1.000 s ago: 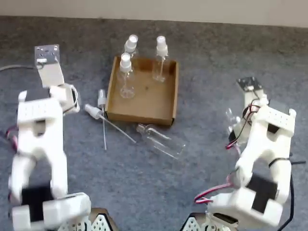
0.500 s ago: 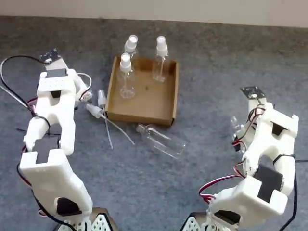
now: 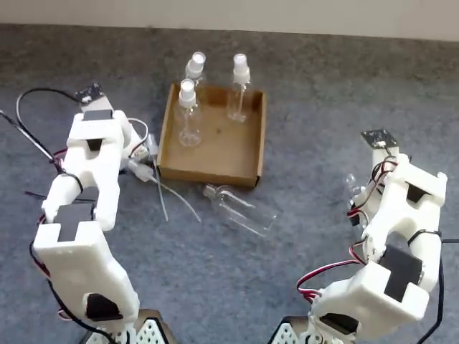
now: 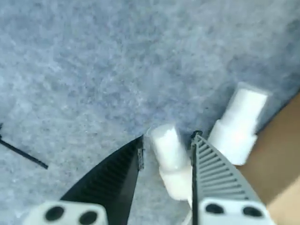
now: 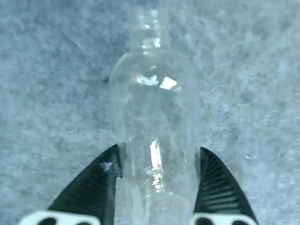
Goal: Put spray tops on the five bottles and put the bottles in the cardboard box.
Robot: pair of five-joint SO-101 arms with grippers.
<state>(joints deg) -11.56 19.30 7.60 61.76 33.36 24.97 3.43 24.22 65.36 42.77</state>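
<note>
Fingers [image 4: 117,178] of the left gripper [image 4: 168,138] stand parted on either side of a white spray top [image 4: 168,157] that lies on the grey tabletop [image 3: 323,93] just left of the cardboard box [image 3: 219,140]. One finger is against the top and the other stands a little off it, so the top is straddled rather than clamped. A second spray top [image 4: 239,124] lies right beside the first, between it and the box's left wall. Thin dip tubes [image 3: 163,201] trail from the two tops across the tabletop, away from the box's front left corner. Inside the box, a clear near-left bottle [image 3: 188,118] stands upright by the left wall with a white spray top fitted. A far-right bottle [image 3: 239,93], also capped, stands upright by the back wall. A third capped bottle, the corner bottle [image 3: 195,66], rises at the box's far left corner, partly hidden behind the near-left bottle. Whether its base is inside the box or just beyond the back wall cannot be told. Just in front of the box's front wall, toward its right end, a lying bottle [image 3: 240,208] rests on its side on the tabletop, its neck bare and pointing toward the box. Well to the right of the box, the right gripper [image 5: 159,151] has its fingers [image 5: 93,187] closed on the body of a clear held bottle [image 5: 154,108]. Both fingers press its sides, and its open, uncapped neck points away from the wrist.
</note>
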